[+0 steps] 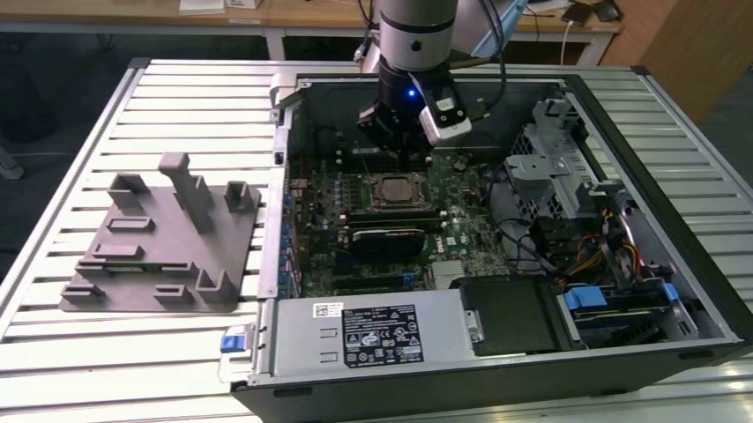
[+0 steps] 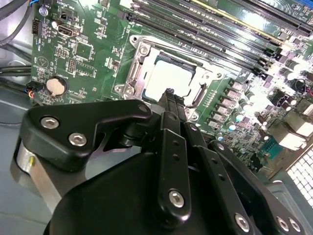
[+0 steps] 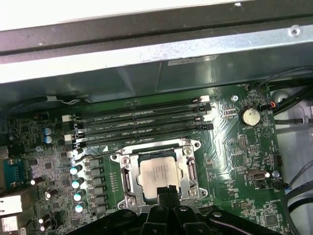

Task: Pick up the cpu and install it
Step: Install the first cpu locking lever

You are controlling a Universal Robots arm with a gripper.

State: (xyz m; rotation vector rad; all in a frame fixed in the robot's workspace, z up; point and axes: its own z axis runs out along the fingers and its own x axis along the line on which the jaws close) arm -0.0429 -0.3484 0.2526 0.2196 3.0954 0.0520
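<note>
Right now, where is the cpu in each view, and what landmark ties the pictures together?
Exterior view: cpu in the middle of the motherboard, near the gripper.
First wrist view: cpu between the memory slots and the gripper.
Second wrist view: cpu just beyond the gripper.
Shared landmark: the metal socket frame around the cpu, seen in all three.

Nothing readable here tbh
The power supply sticker (image 1: pixel 374 333) carries print and symbols, and the cpu (image 3: pixel 159 172) has faint markings. All too tiny to read.
</note>
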